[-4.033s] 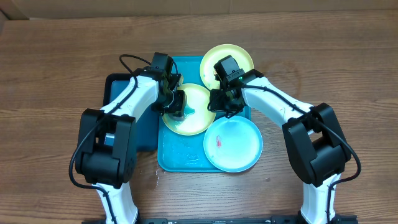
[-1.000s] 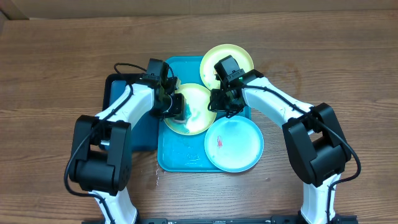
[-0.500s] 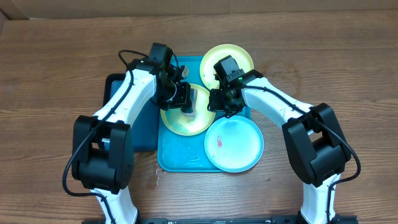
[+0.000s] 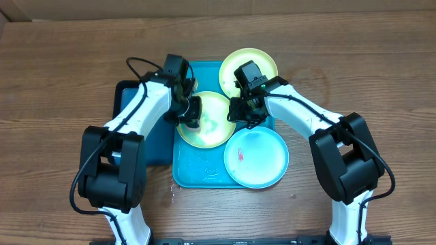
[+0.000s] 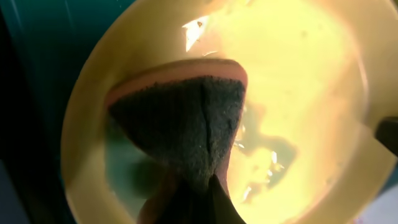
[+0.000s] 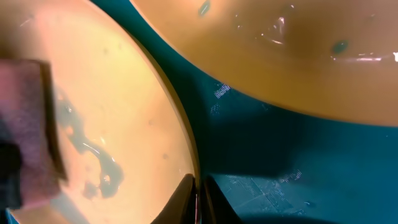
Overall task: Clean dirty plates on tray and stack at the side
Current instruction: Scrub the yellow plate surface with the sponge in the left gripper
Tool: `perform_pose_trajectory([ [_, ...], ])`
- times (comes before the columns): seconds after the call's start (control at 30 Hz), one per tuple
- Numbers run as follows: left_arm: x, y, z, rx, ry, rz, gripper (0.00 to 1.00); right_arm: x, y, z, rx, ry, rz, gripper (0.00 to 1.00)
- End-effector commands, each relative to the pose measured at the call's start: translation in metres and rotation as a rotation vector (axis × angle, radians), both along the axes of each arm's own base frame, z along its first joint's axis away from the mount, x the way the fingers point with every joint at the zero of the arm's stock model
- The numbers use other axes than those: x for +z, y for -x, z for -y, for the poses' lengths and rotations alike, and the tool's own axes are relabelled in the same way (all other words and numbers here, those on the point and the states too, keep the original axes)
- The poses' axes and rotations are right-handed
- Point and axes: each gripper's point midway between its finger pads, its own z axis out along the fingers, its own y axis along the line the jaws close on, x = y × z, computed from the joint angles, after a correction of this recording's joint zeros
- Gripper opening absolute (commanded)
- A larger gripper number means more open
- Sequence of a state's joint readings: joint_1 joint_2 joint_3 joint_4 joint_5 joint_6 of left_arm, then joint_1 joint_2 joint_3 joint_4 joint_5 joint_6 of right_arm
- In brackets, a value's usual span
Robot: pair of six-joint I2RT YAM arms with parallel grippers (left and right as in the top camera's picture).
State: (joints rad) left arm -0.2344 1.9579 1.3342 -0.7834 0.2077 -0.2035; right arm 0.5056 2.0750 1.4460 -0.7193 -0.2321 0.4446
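Observation:
A lime-green-rimmed plate [image 4: 216, 128] lies wet in the middle of the turquoise tray [image 4: 196, 170]. My left gripper [image 4: 190, 112] is shut on a sponge [image 5: 186, 118], dark face up, pressed on the plate's left part [image 5: 305, 87]. My right gripper [image 4: 240, 113] is shut on this plate's right rim [image 6: 180, 124], fingers pinching it [image 6: 199, 193]. A second green plate [image 4: 255, 64] overlaps the tray's far right corner. A light-blue plate [image 4: 262, 160] with a small red smear lies at the tray's near right.
A smaller dark-blue tray [image 4: 133, 136] lies against the turquoise tray's left side, under my left arm. Bare wooden table [image 4: 61, 82] surrounds both trays. A cardboard edge runs along the back.
My left gripper has slid the sponge from the plate's centre back toward its left side. The right gripper has stayed shut on the rim.

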Motion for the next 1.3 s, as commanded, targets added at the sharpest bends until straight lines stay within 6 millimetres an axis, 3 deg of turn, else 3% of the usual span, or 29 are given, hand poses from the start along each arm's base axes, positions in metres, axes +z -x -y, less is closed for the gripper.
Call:
perform_pose_trajectory([
  [0.0, -0.009, 0.007, -0.002, -0.013, -0.006, 0.011, 0.04, -0.005, 0.004, -0.002, 0.007, -0.002, -0.013, 0.05],
  [0.23, -0.021, 0.019, 0.016, -0.022, 0.116, -0.011, 0.04, -0.005, 0.004, -0.002, 0.007, -0.003, -0.014, 0.04],
  [0.43, -0.005, 0.018, 0.048, -0.049, 0.314, -0.011, 0.04, -0.005, 0.004, -0.002, 0.007, -0.003, -0.014, 0.04],
  [0.63, 0.003, 0.007, 0.058, -0.032, 0.382, 0.020, 0.04, -0.005, 0.004, -0.002, 0.007, -0.002, -0.013, 0.04],
  [0.87, 0.040, -0.007, 0.054, -0.064, 0.362, 0.037, 0.04, -0.005, 0.004, -0.002, 0.007, -0.002, -0.013, 0.04],
  [1.0, 0.055, -0.019, 0.036, -0.043, 0.232, 0.059, 0.04, -0.005, 0.004, -0.003, 0.007, -0.003, -0.011, 0.04],
  [1.27, 0.031, -0.016, -0.008, 0.021, -0.029, 0.054, 0.04, -0.005, 0.004, -0.002, 0.007, -0.003, -0.011, 0.04],
])
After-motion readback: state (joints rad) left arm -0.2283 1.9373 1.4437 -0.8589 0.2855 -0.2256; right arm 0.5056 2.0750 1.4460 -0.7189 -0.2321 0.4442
